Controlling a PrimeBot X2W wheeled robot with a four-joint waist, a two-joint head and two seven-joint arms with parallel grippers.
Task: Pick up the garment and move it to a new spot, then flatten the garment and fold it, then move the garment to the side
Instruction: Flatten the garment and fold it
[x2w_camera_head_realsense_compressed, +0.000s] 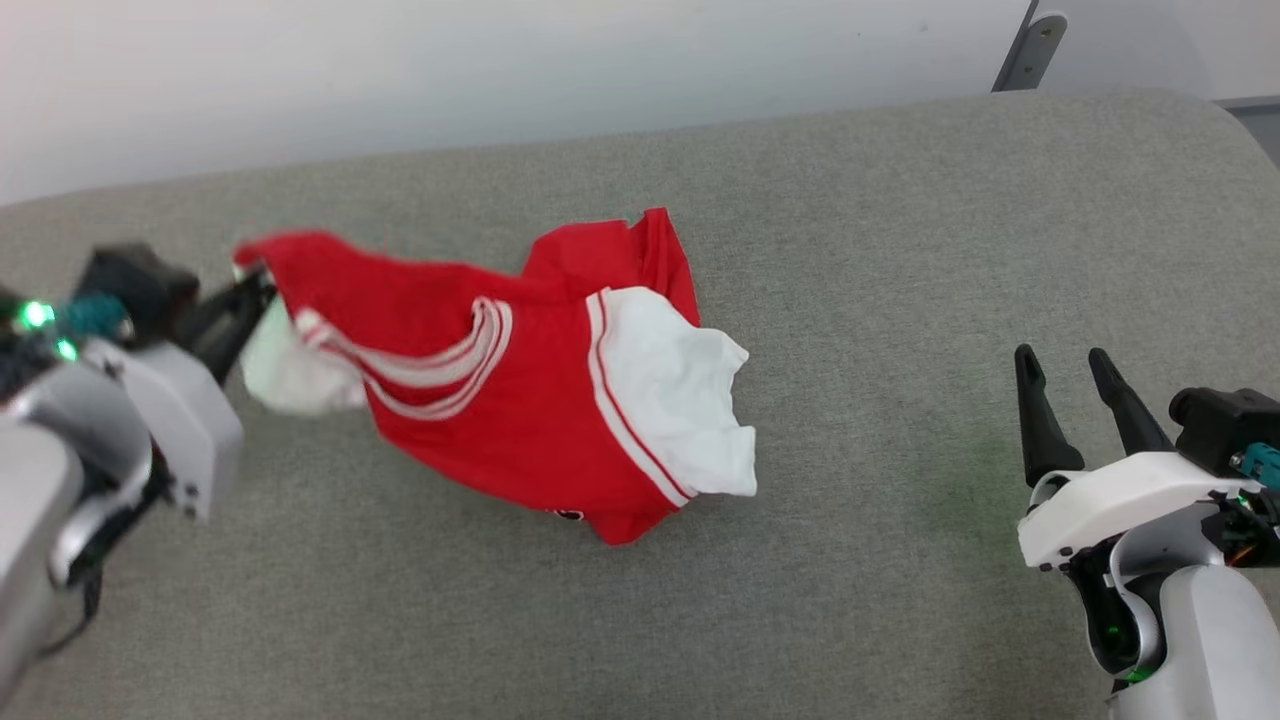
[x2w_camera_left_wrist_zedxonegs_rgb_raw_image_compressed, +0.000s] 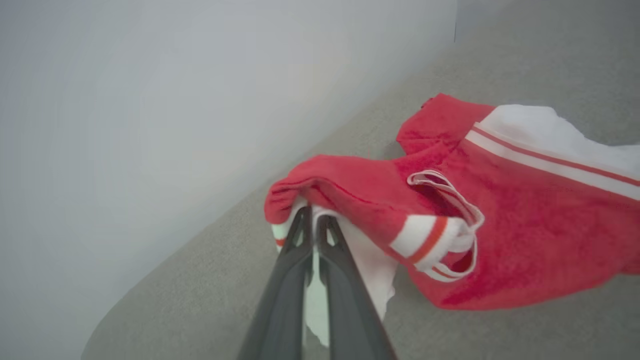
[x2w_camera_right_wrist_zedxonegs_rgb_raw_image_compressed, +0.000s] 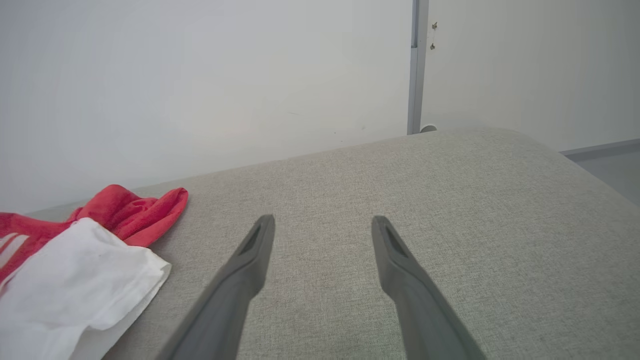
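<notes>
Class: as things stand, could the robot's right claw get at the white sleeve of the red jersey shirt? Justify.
Probably yes. The right claw is open, and bare grey fabric surface lies between it and the white sleeve; the left claw grips the red jersey shirt's other end.

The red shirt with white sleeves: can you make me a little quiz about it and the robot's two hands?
1. True or false: the left gripper is shut on an edge of the garment.
2. Pick one. The right gripper is: A) shut tight on red cloth, B) open and apart from the garment, C) lying under the garment.
3. Fill in: the sleeve nearest the right gripper is ___ in colour.

Key: 1 true; 2 B; 3 white.
</notes>
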